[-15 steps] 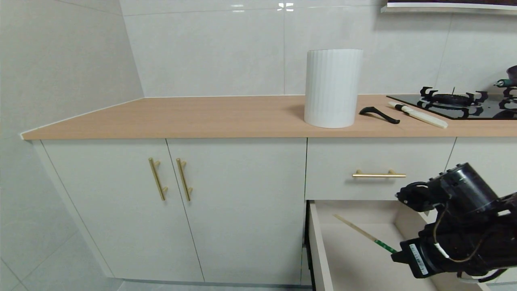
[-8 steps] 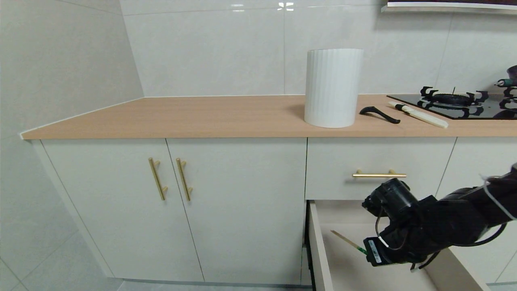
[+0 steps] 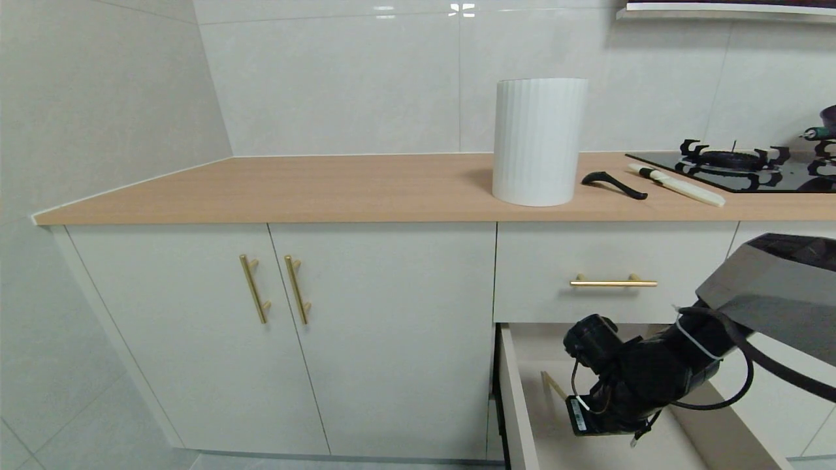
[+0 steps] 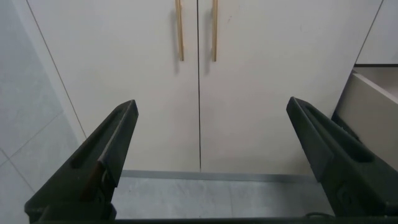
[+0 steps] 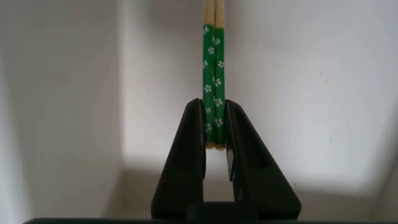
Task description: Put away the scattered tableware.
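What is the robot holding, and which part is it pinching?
The right gripper pinches a pair of chopsticks by their green flowered end. The left gripper holds nothing.

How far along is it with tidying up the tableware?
Early on, I'd say. Done: the drawer stands open. In hand: the right gripper is shut on a pair of chopsticks, held low inside the drawer and not yet released. Left: a black utensil and what looks like a white knife lie on the counter. The left gripper is open and holds nothing.
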Motion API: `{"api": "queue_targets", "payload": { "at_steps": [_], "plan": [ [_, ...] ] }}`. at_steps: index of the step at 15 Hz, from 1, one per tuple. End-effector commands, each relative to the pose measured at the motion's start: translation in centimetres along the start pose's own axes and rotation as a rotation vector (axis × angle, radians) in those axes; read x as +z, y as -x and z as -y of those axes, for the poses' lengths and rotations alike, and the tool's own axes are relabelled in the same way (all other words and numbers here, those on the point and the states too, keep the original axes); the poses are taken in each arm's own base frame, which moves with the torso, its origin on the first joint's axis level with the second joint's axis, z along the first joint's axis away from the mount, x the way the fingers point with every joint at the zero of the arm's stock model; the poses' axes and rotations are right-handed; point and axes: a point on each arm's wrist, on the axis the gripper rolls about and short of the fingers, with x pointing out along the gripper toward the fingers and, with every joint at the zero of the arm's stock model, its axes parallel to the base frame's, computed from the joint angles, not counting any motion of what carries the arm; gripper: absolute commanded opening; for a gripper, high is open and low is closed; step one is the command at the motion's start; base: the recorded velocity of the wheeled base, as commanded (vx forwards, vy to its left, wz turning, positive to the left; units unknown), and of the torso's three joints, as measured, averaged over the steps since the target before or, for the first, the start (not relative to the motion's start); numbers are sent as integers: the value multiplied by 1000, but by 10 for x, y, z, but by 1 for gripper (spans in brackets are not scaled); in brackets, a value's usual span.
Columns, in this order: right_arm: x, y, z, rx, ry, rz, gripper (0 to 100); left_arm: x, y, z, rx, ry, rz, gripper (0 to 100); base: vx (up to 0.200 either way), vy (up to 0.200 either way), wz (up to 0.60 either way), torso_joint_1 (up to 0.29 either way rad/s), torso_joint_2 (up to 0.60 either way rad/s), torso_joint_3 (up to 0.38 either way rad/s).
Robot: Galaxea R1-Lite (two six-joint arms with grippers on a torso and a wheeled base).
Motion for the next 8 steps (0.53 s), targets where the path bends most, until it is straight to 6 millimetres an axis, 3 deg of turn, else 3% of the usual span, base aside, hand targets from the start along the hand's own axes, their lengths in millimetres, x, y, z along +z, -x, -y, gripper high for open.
{"api": "queue_targets", "payload": {
  "at_steps": [1, 8],
  "plan": [
    [-8, -13, -4, -18, 19, -43, 0, 0, 0, 0, 1, 0, 1, 100, 0, 0, 0, 0, 0, 0],
    [-9, -13, -5, -20, 24, -45, 0, 0, 0, 0, 1, 0, 1, 100, 0, 0, 0, 0, 0, 0]
  ]
}}
